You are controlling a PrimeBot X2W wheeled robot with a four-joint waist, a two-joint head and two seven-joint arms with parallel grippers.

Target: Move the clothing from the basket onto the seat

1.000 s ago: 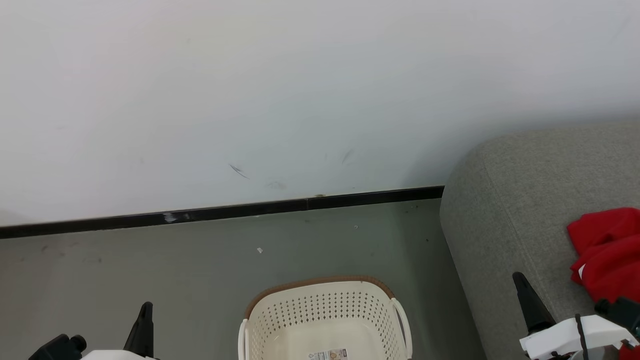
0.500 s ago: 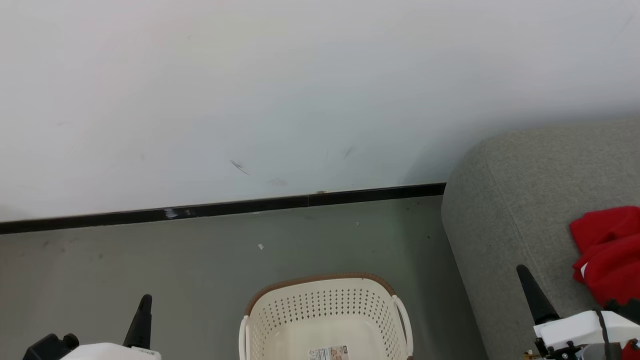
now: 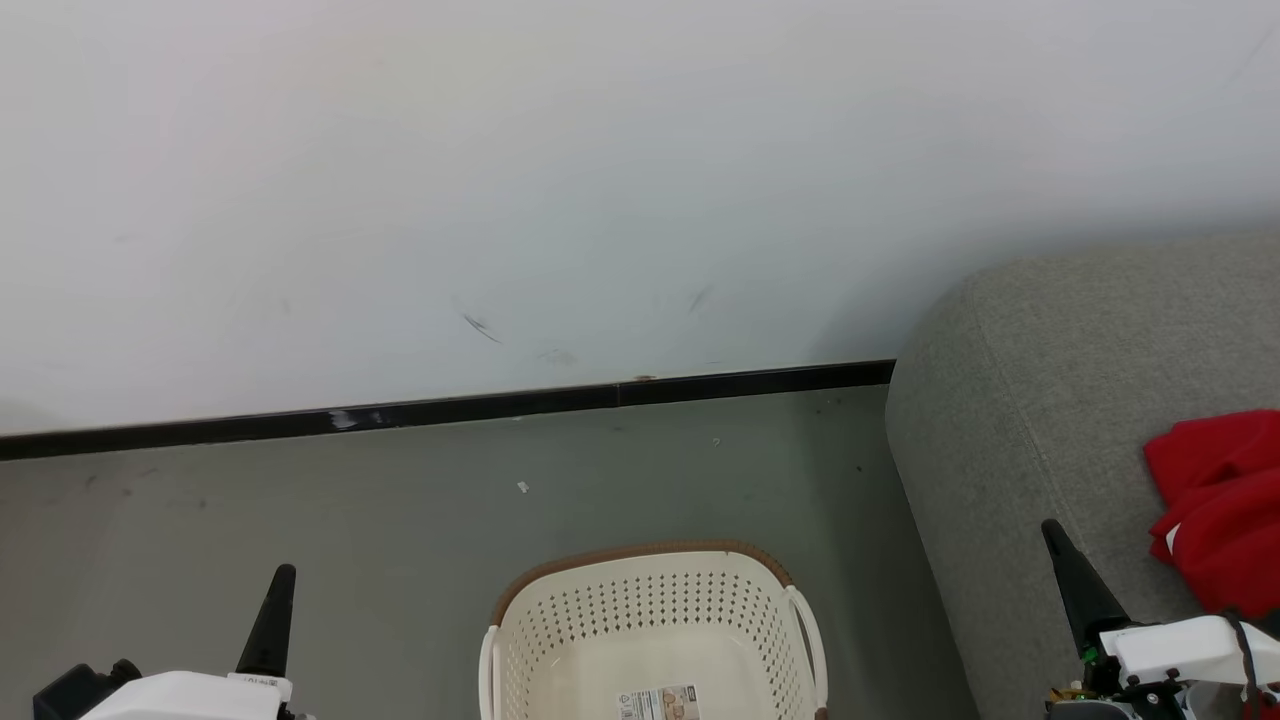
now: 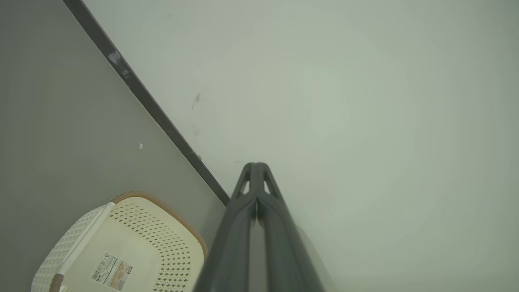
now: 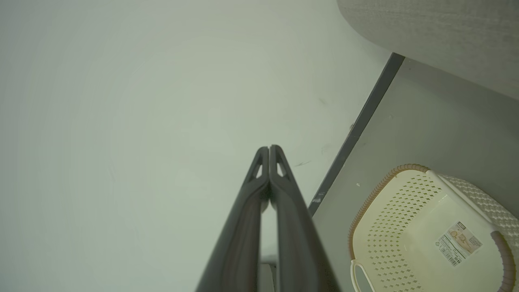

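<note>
A: Where is the clothing?

B: On the seat, to the right of the basket, whose visible bottom is bare. The left claw and the right claw are closed, holding nothing. Best, I think, is to check the basket's hidden near part.

Red clothing, grey seat, cream perforated basket with seemingly brown rim
</note>
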